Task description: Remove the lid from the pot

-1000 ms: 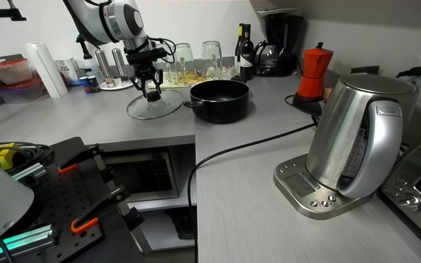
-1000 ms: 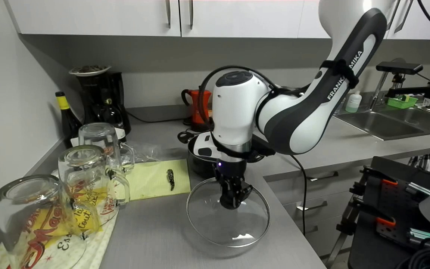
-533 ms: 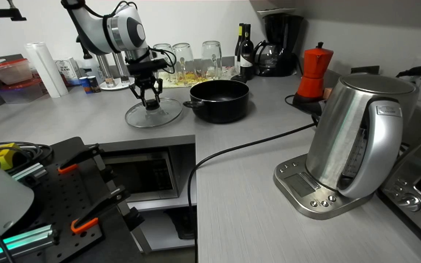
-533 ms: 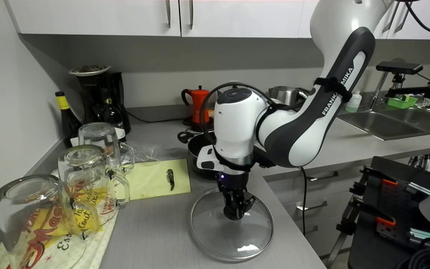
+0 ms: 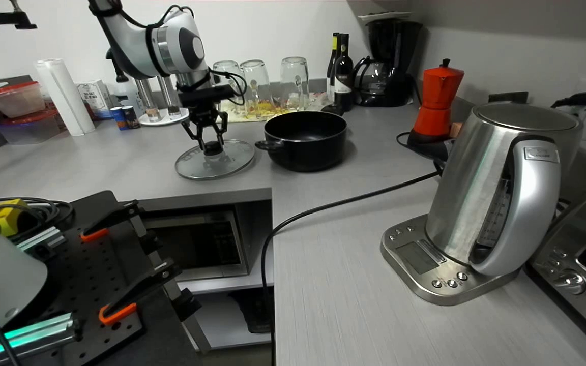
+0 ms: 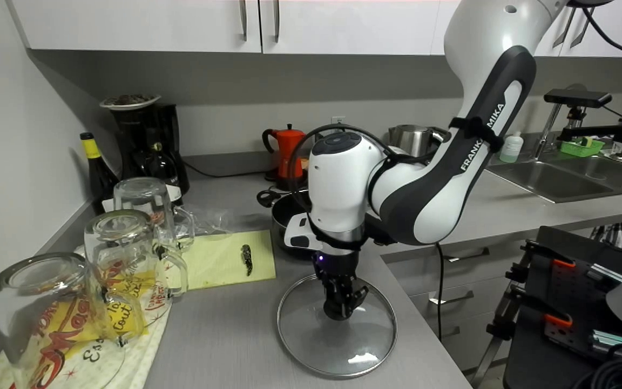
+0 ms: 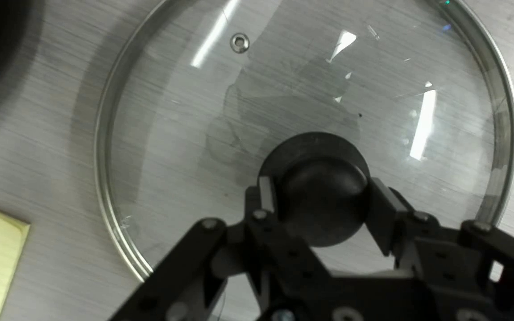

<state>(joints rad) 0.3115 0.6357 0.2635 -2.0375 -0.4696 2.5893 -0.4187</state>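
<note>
Glass lid (image 7: 304, 113) directly beneath claw (image 7: 322, 198), claw clamped on its dark knob (image 7: 324, 214).

Rounded white robot arm (image 6: 338, 181) bears dark-grey panels (image 6: 411, 197), "FRANK" and "MIKA" lettering (image 6: 471, 155), black straps (image 6: 475, 131), looped black cable (image 6: 338, 127) and screw-studded black gripper (image 7: 321, 203).

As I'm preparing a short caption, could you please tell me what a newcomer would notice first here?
Probably the gripper holding the lid by its knob, beside the black pot. Next, the kettle looms at the right of an exterior view, with the red moka pot farther back.
</note>
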